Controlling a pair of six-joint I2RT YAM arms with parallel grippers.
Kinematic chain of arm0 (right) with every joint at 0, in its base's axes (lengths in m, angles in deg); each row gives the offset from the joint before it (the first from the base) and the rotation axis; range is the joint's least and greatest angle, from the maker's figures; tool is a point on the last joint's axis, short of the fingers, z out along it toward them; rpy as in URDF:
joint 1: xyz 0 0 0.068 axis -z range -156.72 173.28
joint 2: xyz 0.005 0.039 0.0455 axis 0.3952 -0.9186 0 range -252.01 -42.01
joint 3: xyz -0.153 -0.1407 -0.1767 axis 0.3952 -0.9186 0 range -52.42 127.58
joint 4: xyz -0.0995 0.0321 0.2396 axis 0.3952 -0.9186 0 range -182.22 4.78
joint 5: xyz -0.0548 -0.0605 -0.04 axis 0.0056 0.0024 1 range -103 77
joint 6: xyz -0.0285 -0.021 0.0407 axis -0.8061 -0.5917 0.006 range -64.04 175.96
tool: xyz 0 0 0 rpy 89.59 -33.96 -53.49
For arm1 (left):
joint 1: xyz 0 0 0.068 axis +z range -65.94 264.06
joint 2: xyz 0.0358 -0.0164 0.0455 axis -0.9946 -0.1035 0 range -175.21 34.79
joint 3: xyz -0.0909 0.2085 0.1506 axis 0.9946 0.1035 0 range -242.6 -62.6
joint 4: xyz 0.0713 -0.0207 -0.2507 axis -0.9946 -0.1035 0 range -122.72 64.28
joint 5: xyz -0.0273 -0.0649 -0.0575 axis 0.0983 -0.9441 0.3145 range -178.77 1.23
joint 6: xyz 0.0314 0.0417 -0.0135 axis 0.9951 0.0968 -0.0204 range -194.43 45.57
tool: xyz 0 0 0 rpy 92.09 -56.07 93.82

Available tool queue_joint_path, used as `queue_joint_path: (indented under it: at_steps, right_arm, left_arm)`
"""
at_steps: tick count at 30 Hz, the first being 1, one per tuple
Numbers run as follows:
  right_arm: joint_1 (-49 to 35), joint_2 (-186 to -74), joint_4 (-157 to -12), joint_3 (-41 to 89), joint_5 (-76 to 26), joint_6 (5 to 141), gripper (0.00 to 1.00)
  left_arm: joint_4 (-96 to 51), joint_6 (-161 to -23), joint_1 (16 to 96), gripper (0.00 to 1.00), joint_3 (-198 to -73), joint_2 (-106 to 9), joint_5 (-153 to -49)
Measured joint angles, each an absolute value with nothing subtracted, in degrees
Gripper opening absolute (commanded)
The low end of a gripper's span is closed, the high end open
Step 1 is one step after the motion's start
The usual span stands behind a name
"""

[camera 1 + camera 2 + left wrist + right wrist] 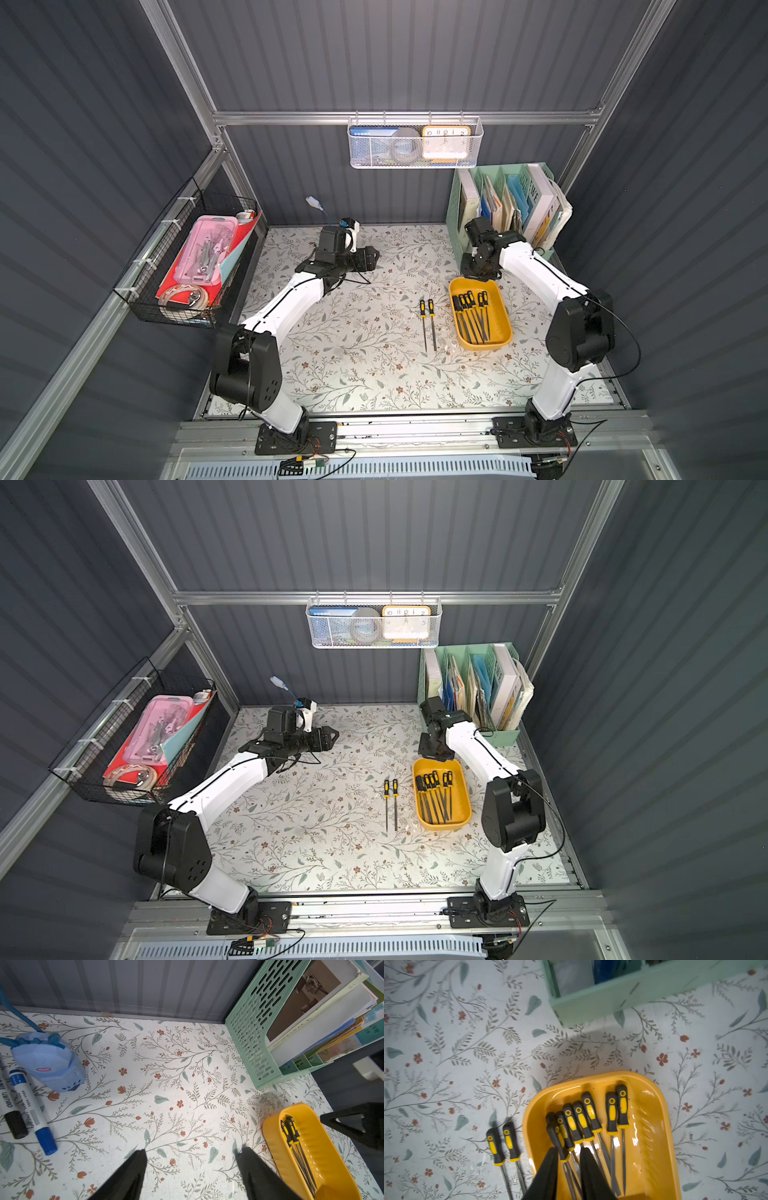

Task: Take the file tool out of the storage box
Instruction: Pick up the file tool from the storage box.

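The right hand (569,1149) hangs over the storage box (654,1126) at the worktop's (467,1064) right, fingers (548,1172) narrowly parted astride a file (557,1142) handle; grip unclear. Files lie near-to-far, handles far. The left hand (192,1150), spread, sits well apart.

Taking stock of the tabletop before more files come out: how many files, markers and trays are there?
Files: 10 (8 in the tray, one partly hidden; 2 on the table)
Markers: 2
Tray: 1
Total: 13
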State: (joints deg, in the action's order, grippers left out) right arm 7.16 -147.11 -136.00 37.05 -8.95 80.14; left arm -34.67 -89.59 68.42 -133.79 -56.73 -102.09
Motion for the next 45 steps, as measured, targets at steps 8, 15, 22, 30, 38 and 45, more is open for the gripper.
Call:
queue_joint_path:
  at_steps: [8, 15, 22, 30, 38, 45]
  right_arm:
    - [8.84, -148.53, -132.24, 29.38, -22.98, 77.74, 0.35]
    - [9.06, -150.87, -129.38, 29.25, -26.61, 77.21, 0.34]
    - [9.06, -153.93, -128.88, 29.25, -24.84, 75.95, 0.32]
    - [9.04, -154.54, -128.59, 29.25, -23.74, 75.14, 0.28]
    - [8.84, -155.68, -128.42, 29.03, -22.89, 74.70, 0.33]
    - [8.38, -155.72, -128.26, 28.85, -22.32, 74.55, 0.29]
  left_arm:
    - [-34.98, -88.97, 68.42, 0.77, -134.25, -57.04, -102.25]
    - [-35.85, -88.78, 68.42, 0.77, -135.26, -57.58, -102.25]
    - [-36.31, -88.78, 68.42, 0.77, -135.35, -57.76, -102.20]
    - [-36.97, -88.80, 68.42, 0.77, -135.41, -57.76, -102.20]
    - [-37.12, -88.80, 68.42, 0.77, -136.00, -57.76, -102.16]
    - [-37.14, -88.78, 68.42, 0.77, -136.00, -57.76, -102.05]
